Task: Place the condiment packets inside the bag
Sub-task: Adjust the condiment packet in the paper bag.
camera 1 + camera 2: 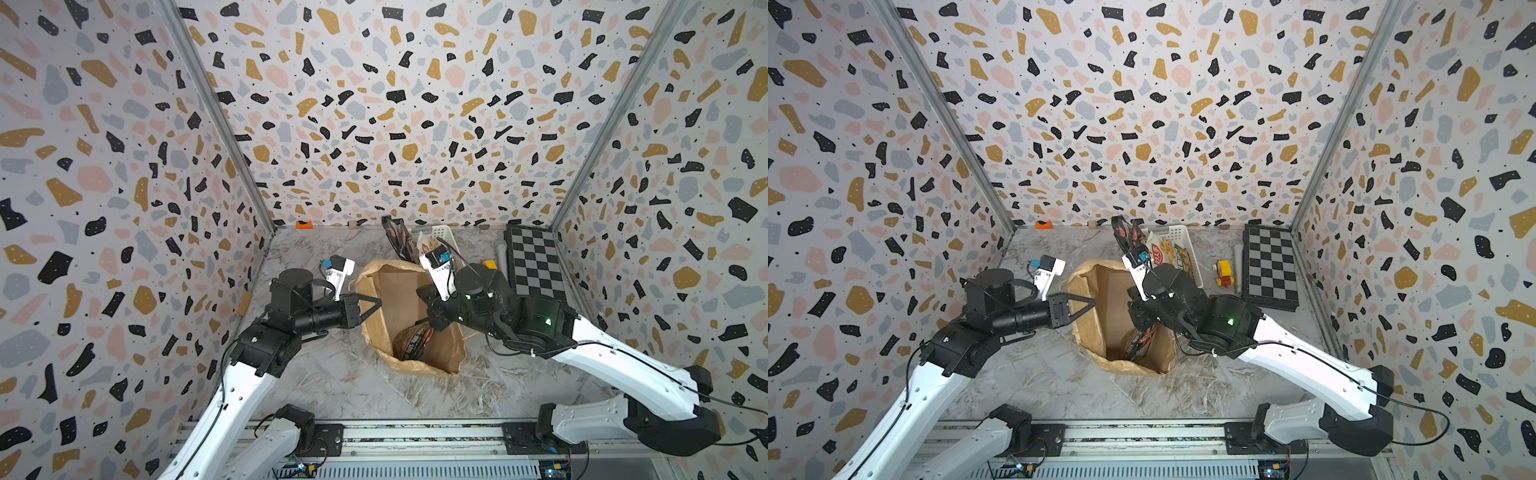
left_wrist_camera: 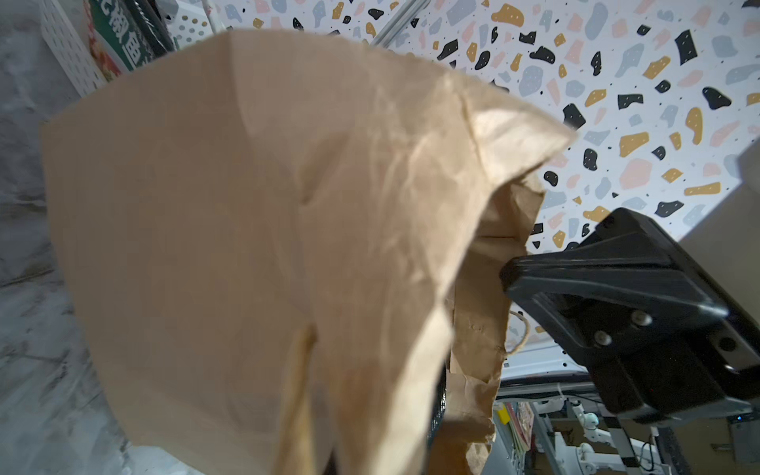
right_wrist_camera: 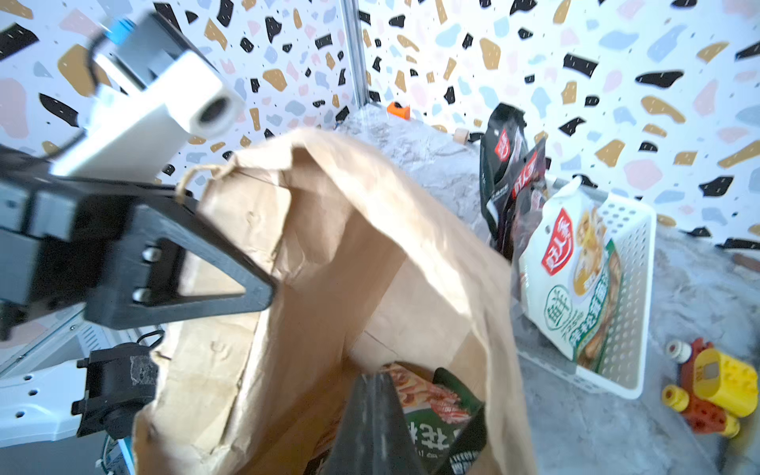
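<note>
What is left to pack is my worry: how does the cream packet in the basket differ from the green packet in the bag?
The cream packet stands tilted in the white basket; the green packet lies at the bottom of the bag. The cream packet is pale with a red logo and plainly visible; the green packet is dark and partly hidden. Both are glossy pouches with food photos.
</note>
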You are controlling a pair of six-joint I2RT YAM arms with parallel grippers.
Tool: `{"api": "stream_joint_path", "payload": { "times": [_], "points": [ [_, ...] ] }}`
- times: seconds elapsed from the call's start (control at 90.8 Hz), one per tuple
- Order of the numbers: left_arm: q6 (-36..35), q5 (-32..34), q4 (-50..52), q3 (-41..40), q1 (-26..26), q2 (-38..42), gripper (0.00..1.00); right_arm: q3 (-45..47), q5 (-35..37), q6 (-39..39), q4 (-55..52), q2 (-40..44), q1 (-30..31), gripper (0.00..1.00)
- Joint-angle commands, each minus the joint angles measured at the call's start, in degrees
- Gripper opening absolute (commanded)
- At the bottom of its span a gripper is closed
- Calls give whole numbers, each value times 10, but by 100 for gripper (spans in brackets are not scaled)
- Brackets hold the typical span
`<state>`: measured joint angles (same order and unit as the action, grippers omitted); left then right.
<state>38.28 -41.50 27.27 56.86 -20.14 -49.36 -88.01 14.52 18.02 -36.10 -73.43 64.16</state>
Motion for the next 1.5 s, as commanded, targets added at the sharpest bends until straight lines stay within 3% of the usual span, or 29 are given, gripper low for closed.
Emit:
{"api": "stream_joint_path", "payload": {
  "times": [0.0,0.154,0.22,0.396,0.518,0.639,0.892,1.145,1.321,1.487],
  "points": [
    [50,-27,-73,2,-1,-19,0,-36,-47,-74,-50,-18,-23,0],
    [6,-5,-4,8,-1,-46,0,-64,-50,-41,-111,-29,-25,0],
    [-4,5,7,9,-1,-50,0,-68,-59,-5,-135,-22,-25,21],
    [-9,15,1,14,0,-46,0,-68,-69,36,-188,-10,42,43],
    [-10,11,3,22,-1,-51,0,-64,-78,86,-203,-23,76,47],
    [-10,13,5,19,-1,-43,0,-21,-19,157,-210,-10,78,49],
    [-3,-2,-6,10,-2,-24,0,56,-9,235,-122,3,78,73],
    [14,8,-21,-15,-16,39,0,108,49,306,-95,17,55,78],
    [37,33,-53,-59,-59,67,0,149,59,324,-68,17,36,78],
    [43,49,-64,-81,-83,75,0,198,68,346,-27,6,22,69]
  ]
}}
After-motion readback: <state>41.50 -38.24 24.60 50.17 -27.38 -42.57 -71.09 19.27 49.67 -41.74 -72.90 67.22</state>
